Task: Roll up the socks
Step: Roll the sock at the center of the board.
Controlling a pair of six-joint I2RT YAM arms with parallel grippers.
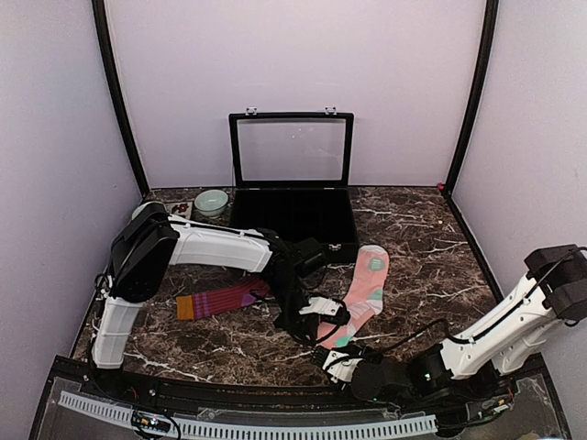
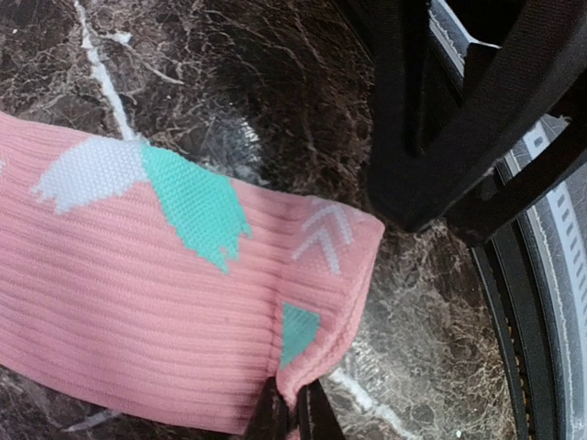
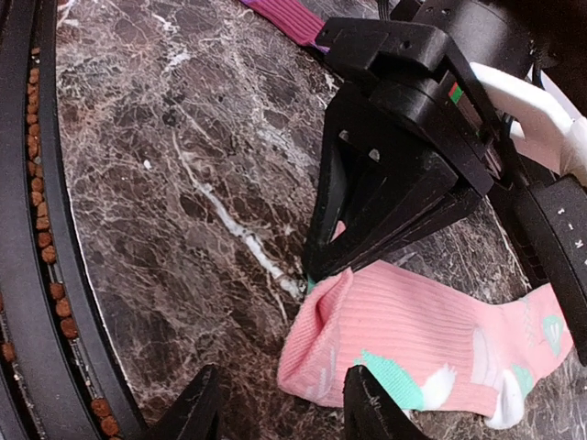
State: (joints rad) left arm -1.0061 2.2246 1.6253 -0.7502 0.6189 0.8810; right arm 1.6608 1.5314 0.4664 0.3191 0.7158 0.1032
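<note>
Left fingers [image 2: 319, 423] are clenched on the cuff edge of the pink sock [image 2: 138, 293], lifting that edge slightly. The rest of the sock lies on the marble tabletop [image 2: 275, 82], stretching away from the fingertips. Right fingers [image 3: 197, 408] are released and spread, facing the left fingers, with the raised cuff end just ahead of and between their tips; contact with the fabric cannot be told. The maroon sock [image 1: 225, 300] lies flat, well apart, to the left of the left fingers.

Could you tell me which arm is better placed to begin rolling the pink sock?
Left: the left gripper pinches the cuff of the pink sock; the right gripper stands open, holding nothing.
</note>
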